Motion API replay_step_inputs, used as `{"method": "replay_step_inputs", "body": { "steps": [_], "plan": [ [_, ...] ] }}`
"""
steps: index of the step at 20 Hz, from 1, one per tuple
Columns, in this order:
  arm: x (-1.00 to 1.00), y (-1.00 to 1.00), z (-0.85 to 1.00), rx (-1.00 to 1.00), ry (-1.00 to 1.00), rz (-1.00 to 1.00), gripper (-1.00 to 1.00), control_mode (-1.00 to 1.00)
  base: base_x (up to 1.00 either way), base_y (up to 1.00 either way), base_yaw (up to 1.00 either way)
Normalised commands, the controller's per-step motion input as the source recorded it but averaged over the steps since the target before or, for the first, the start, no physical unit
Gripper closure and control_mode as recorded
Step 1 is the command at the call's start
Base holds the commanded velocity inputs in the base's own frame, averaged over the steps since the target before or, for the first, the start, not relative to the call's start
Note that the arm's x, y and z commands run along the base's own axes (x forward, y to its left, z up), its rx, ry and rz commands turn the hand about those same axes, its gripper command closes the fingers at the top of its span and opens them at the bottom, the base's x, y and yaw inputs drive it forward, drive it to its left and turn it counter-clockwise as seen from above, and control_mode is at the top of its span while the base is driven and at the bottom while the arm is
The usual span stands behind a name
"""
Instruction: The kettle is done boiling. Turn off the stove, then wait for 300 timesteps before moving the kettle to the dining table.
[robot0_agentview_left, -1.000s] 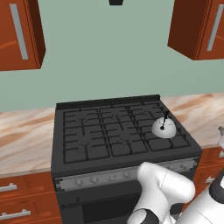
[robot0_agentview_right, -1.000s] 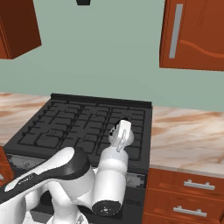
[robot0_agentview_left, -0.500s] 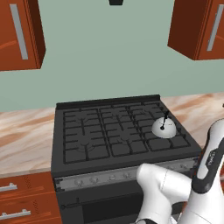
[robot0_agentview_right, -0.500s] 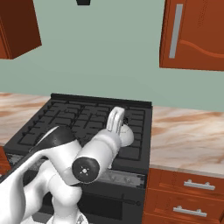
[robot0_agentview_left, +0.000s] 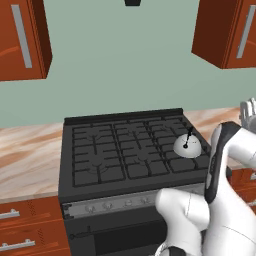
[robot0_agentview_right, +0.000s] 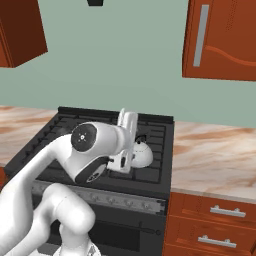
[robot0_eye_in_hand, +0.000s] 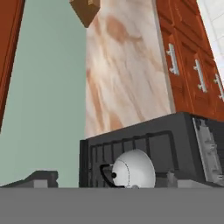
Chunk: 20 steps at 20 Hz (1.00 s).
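Observation:
The silver-grey kettle (robot0_agentview_left: 187, 146) (robot0_agentview_right: 141, 153) (robot0_eye_in_hand: 132, 171) stands upright on the front right burner of the black stove (robot0_agentview_left: 107, 157) (robot0_agentview_right: 50, 137). The grey knob strip (robot0_agentview_left: 115, 204) (robot0_agentview_right: 127, 200) runs along the stove's front. My gripper (robot0_agentview_left: 248, 113) (robot0_agentview_right: 128, 117) is raised at the stove's right side, above the kettle and apart from it. In the hand view the dark fingertips (robot0_eye_in_hand: 41, 177) stand wide apart, so it is open and holds nothing. The dining table is out of view.
Marbled wall counters (robot0_agentview_left: 30, 150) (robot0_agentview_right: 215, 150) flank the stove. Red-brown drawers (robot0_agentview_right: 215, 220) with silver handles sit below them, and wall cabinets (robot0_agentview_left: 227, 30) (robot0_agentview_right: 220, 37) hang above on both sides. My own white arm (robot0_agentview_right: 95, 150) fills the space in front of the stove.
The arm has swung up from low in front of the oven, and the hand has risen to the stove's right side. The kettle has not moved. The gripper stays open.

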Motion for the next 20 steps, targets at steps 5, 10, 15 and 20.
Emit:
{"method": "replay_step_inputs", "body": {
  "steps": [5, 10, 15, 20],
  "plan": [
    [0.22, 0.25, 0.00, -0.14, 0.38, 0.00, -1.00, -1.00, 0.00, 0.00, 0.00],
    [0.16, 0.30, 0.00, -0.14, 0.29, 0.02, -1.00, -1.00, 0.00, 0.00, 0.00],
    [0.05, 0.27, -0.06, -0.06, 0.11, 0.04, -1.00, -1.00, 0.00, 0.00, 0.00],
    [0.06, 0.16, -0.03, -0.05, 0.06, 0.07, -1.00, -1.00, 0.00, 0.00, 0.00]
  ]
}}
